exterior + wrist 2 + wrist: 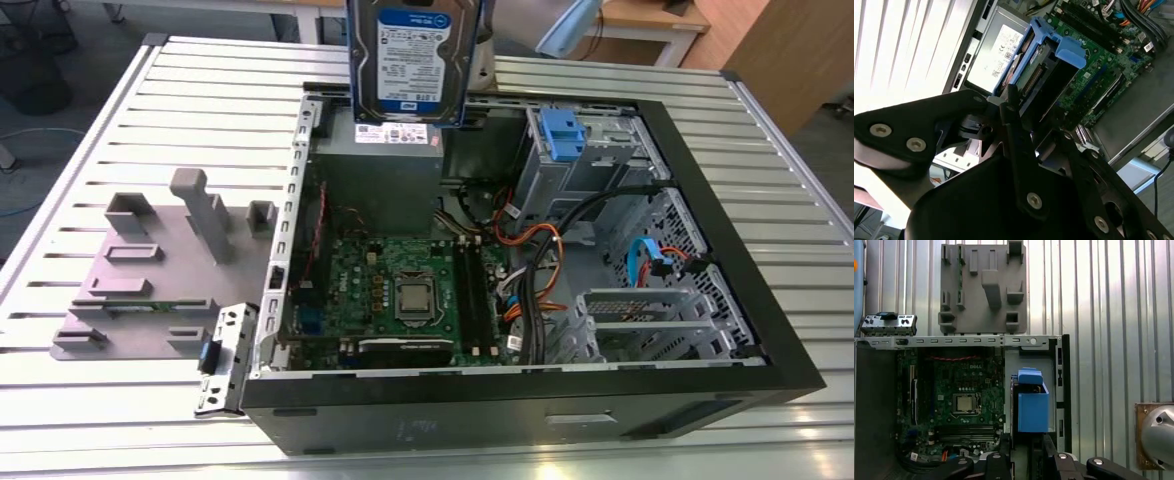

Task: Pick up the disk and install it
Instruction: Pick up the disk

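Note:
The disk (411, 60), a silver drive with a blue-and-white label in a blue carrier, hangs upright above the back of the open computer case (534, 405), over the grey power supply box (380, 165). In the second wrist view my gripper (1031, 112) is shut on the disk (1069, 50), its dark fingers (1010, 107) pressing both flat sides, with the blue end tab pointing down toward the case. The first wrist view shows the disk (1031, 407) edge-on between the gripper (1026, 452) links.
Inside the case lie the green motherboard (400, 290), orange and black cables (534, 250), and a metal drive bay with a blue latch (561, 135). A grey fixture plate (147, 270) with upright blocks sits on the slatted table at the exterior view's left.

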`<state>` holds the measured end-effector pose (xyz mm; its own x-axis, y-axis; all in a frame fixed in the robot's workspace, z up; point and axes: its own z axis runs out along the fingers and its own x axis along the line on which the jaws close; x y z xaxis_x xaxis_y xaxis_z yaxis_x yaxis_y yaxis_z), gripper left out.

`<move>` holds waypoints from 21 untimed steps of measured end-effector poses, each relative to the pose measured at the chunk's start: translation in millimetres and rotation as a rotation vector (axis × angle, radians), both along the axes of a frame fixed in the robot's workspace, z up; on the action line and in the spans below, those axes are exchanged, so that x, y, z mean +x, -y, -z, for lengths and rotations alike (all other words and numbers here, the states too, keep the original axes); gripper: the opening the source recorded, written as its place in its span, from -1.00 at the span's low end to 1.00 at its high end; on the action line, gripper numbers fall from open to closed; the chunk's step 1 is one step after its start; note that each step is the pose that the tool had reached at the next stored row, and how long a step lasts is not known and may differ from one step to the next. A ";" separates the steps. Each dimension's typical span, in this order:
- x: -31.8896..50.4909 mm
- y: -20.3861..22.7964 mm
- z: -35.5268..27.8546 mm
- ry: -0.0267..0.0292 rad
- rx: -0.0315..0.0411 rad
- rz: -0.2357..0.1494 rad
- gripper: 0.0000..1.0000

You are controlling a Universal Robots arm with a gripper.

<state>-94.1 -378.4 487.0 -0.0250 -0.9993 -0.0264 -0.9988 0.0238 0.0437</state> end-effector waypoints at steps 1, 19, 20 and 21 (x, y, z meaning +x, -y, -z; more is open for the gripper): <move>0.6 0.0 0.0 0.0000 0.0001 0.000 -0.30; 7.4 0.0 0.2 0.0000 0.0001 0.000 -0.30; 8.6 0.0 0.2 0.0000 0.0001 0.000 -0.30; 10.0 0.0 0.2 0.0000 0.0001 0.000 -0.30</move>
